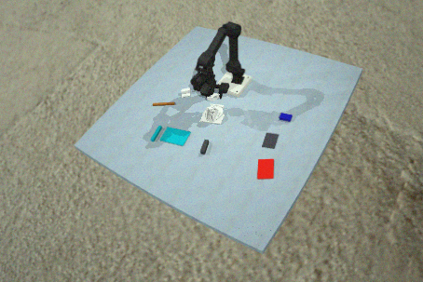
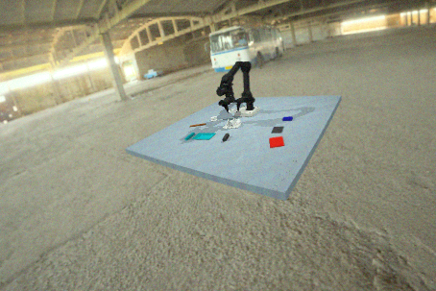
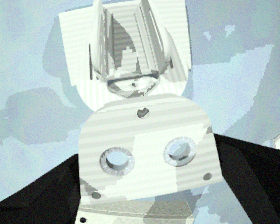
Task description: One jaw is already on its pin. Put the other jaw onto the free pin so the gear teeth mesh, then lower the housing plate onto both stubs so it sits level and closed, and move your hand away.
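Observation:
My gripper (image 1: 213, 95) (image 2: 232, 110) (image 3: 146, 151) is shut on the white housing plate (image 1: 213, 97) (image 3: 145, 135), whose sides lie between the black fingers in the wrist view. The plate has two round holes and is held above the mat, on the arm's side of the white gripper model. The model's base (image 1: 218, 122) (image 3: 75, 45) lies on the mat. Two upright, nearly parallel white jaws stand on it, the left jaw (image 3: 102, 42) and the right jaw (image 3: 154, 37). The plate covers its near end in the wrist view. Pins, stubs and tooth mesh cannot be made out.
A small white part (image 1: 185, 92) lies beside the gripper. An orange stick (image 1: 164, 104), a teal bar (image 1: 156, 134), a teal plate (image 1: 175, 136) and a black block (image 1: 204, 147) lie around the model. A blue block (image 1: 285, 117), a dark square (image 1: 270, 141) and a red square (image 1: 266, 168) lie right.

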{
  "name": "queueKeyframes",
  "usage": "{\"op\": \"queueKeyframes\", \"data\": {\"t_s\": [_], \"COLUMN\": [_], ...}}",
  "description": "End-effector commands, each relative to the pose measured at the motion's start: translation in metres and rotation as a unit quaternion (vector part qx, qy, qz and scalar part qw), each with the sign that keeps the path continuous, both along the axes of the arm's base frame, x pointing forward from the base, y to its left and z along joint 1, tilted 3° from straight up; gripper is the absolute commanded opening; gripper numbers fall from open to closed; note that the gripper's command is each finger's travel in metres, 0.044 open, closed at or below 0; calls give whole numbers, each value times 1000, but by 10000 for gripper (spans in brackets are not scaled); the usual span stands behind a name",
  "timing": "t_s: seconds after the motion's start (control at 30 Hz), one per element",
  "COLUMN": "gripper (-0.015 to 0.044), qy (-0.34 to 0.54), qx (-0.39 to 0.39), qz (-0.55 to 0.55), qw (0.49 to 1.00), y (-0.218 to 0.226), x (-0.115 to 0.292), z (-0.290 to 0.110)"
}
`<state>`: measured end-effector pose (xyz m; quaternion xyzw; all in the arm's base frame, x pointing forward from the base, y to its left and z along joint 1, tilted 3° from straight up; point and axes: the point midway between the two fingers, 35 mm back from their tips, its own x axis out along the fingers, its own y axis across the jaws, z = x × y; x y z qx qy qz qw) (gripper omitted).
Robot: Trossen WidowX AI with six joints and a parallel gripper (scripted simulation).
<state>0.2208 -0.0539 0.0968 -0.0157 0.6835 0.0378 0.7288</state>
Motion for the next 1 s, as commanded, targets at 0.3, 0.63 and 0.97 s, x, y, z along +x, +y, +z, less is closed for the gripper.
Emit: {"op": "queueKeyframes", "data": {"t_s": [0.3,0.63,0.97], "gripper": [351,351,351], "qy": [1,1,1], "qx": [2,2,2], "qz": [-2,-2,-2], "qw": [1000,1000,1000], "y": [1,1,1], "x": [-1,2,3], "z": [-2,-18,-34]}}
